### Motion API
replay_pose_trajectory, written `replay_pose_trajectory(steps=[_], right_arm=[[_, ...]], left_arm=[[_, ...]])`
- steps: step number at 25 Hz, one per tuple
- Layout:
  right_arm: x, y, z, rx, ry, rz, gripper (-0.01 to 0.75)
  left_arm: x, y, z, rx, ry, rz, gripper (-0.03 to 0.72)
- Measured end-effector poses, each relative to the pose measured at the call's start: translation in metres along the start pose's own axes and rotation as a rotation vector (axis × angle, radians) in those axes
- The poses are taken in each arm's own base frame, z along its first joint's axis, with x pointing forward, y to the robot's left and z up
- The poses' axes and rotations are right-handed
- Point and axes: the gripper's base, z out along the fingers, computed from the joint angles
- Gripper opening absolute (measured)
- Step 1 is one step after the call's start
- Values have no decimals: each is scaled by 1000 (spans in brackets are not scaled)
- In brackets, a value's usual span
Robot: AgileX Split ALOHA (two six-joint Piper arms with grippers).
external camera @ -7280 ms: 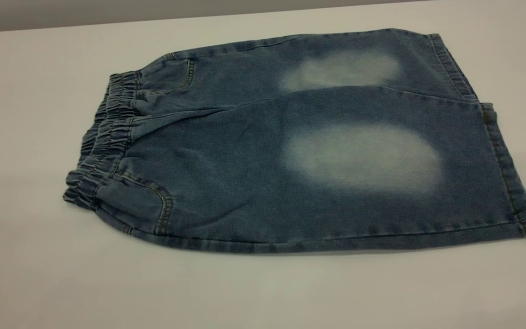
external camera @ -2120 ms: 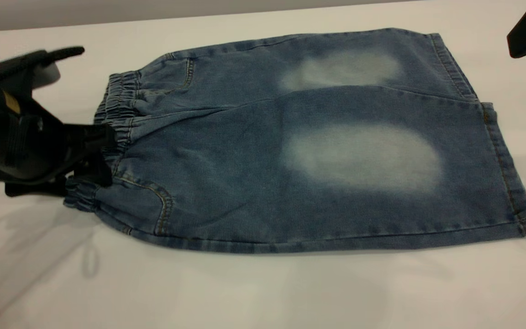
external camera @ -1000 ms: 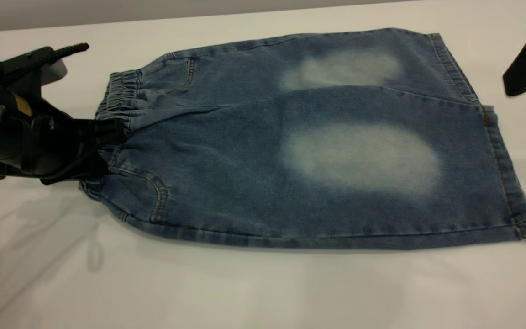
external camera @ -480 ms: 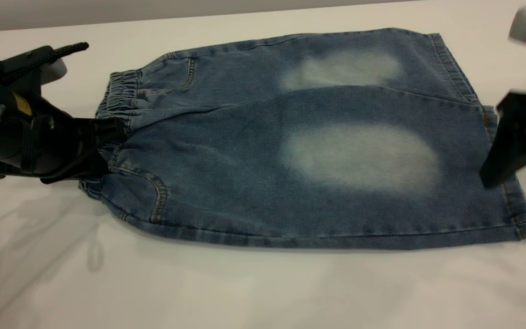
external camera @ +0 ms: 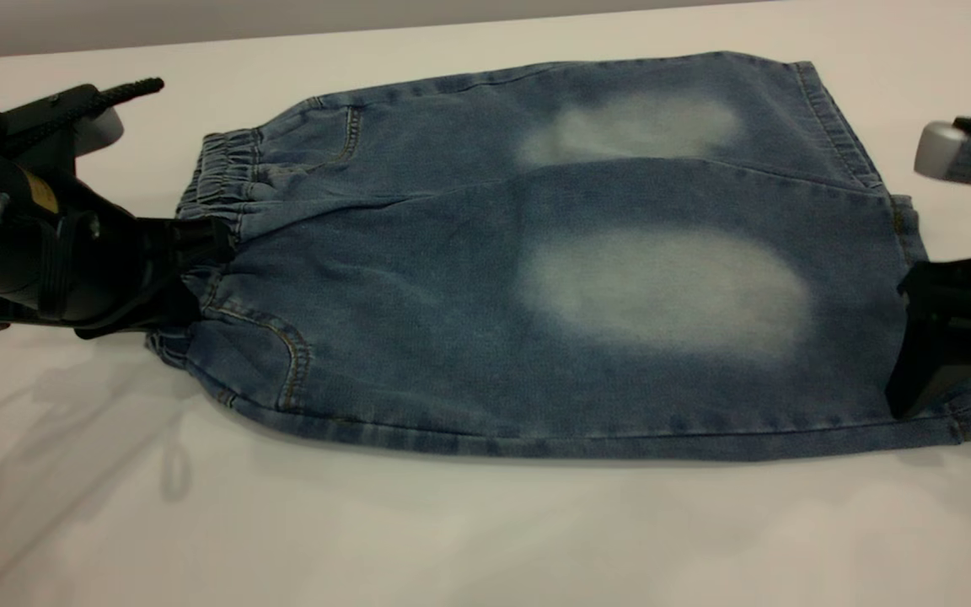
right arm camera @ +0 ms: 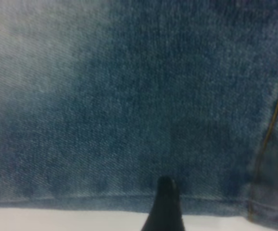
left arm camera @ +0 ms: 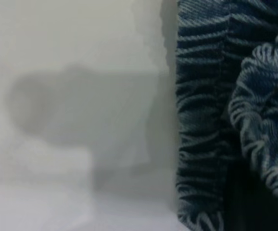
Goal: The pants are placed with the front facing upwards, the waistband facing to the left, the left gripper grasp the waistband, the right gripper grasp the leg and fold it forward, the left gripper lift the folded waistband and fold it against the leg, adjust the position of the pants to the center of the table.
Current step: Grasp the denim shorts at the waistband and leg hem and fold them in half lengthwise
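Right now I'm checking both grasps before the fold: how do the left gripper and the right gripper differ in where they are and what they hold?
The left gripper sits at the waistband, shut on its bunched ruffles; the right gripper sits at the opposite leg hem, and it is open, holding nothing yet. The left gripper lies low, pointing down at a slant toward the pants; the right gripper tilts down onto the near corner. Both are black and meet the denim.
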Motion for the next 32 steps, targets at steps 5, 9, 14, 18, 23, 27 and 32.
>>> replay_pose_trajectory(steps=[5, 9, 14, 18, 23, 27, 32], right_arm=[[1, -1, 5, 2, 16, 4, 521], [1, -1, 5, -3, 12, 21, 456], [0, 0, 6, -12, 9, 24, 281], [0, 0, 6, -20, 6, 12, 181], [0, 1, 6, -28, 4, 4, 115], [-3, 2, 4, -35, -5, -2, 21], [-7, 5, -6, -43, -40, -18, 13]], left_arm=[[0, 0, 0, 0, -1, 0, 57], [0, 0, 0, 0, -1, 0, 57], [0, 0, 0, 1, -2, 0, 57], [0, 0, 0, 1, -2, -1, 57], [0, 0, 0, 2, -4, -1, 57], [-1, 0, 0, 3, -5, -2, 57], [-8, -4, -9, 20, -43, -1, 57]])
